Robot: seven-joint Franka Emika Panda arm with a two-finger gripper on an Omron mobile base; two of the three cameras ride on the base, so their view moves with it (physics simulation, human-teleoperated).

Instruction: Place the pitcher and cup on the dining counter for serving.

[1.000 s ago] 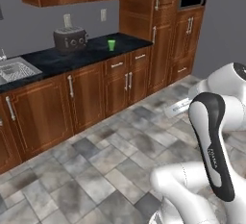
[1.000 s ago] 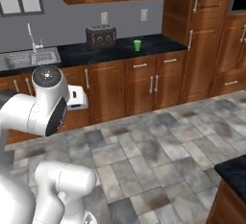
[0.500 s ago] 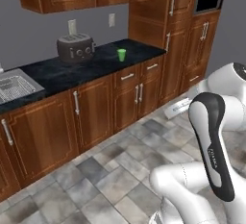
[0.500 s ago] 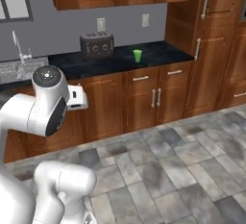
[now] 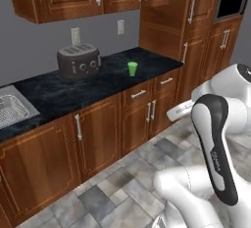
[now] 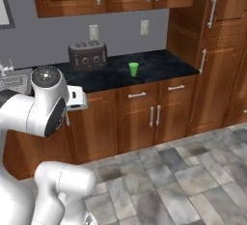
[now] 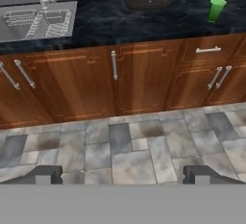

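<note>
The small bright green tapered cup (image 5: 132, 68) is seen upright on the black marbled stone worktop (image 5: 59, 92), well right of the dark grey toaster (image 5: 78, 60) and apart from it, with room left around it for a grasp. The steel sink (image 7: 36, 20) is set into the worktop's far left. The two-finger gripper (image 7: 123, 174) is held fully spread and empty, aimed over grey floor tiles (image 7: 125, 146) at the wooden cabinet doors (image 7: 86, 81). The cup is judged well out of reach; an approach is needed first.
</note>
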